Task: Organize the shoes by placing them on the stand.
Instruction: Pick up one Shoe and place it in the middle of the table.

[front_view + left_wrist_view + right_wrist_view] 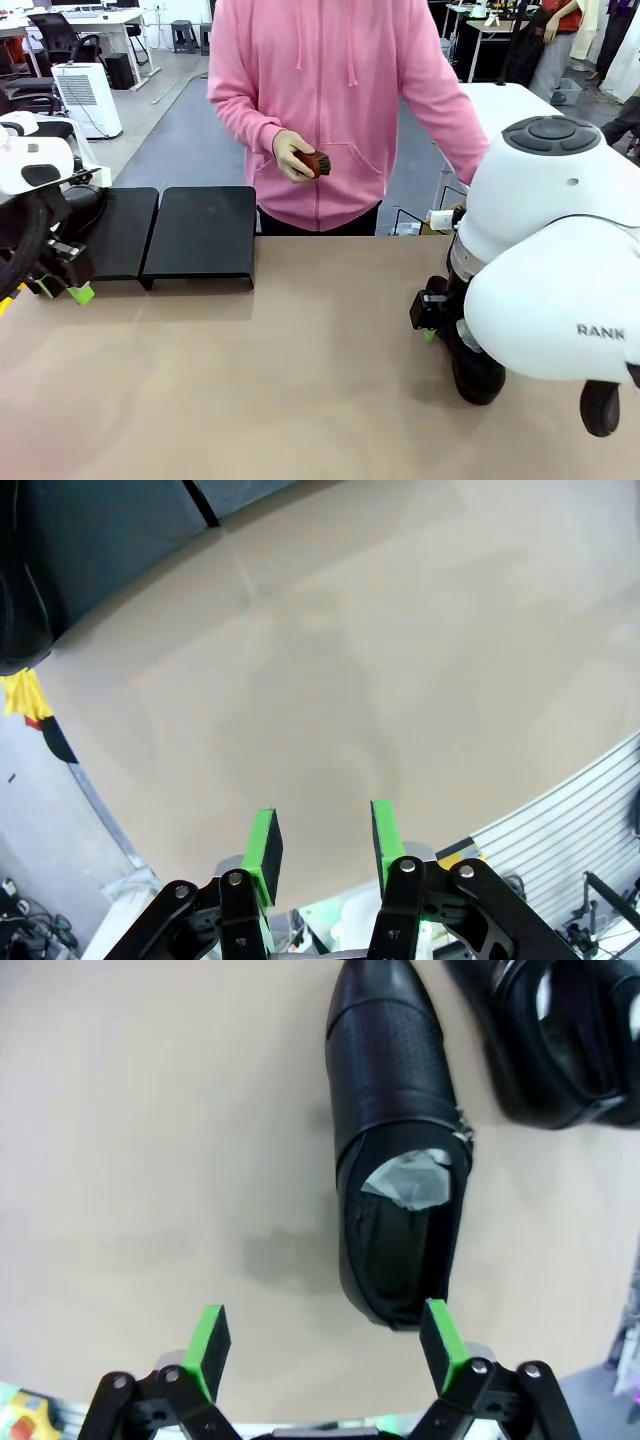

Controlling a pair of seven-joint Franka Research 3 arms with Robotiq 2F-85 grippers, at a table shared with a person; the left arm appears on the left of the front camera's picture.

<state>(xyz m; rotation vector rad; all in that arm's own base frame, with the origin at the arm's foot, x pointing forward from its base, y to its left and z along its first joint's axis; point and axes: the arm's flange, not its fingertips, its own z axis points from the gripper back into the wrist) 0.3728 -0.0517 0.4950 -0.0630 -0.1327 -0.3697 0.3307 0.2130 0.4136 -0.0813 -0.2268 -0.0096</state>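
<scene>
Shoe (pixel 395 1160), glossy black leather, low heel, crumpled white paper in the opening, lies on the tan table top (pixel 300 400) under the right arm. Right wrist view: its long axis runs straight away from the right gripper (pixel 325 1328), heel end near, pointed toe far. Heel sits off-centre, just in front of one green-padded finger, not between the two. Jaws spread wide, nothing in them. Judgement: the gripper needs a sideways shift toward the heel before coming down, so the fingers straddle the shoe across its width.

A second black shoe (pixel 560 1050) lies just beside the first, farther off, on the side the gripper must shift toward. Gap between them is narrow, so the outer finger could catch it.

Stand (pixel 200 235), two low matte-black platforms side by side, sits at the table's far left, well apart from the right arm. No shoe on it yet; the task looks to be at its start. Left gripper (pixel 324 825) hangs over bare table near the stand, fingers partly apart, holding nothing. Right arm is nearer the shoes, left arm nearer the stand.

Person in a pink hoodie stands at the far side, one hand (pixel 290 152) holding a small reddish-brown object (pixel 315 163), away from the table.
</scene>
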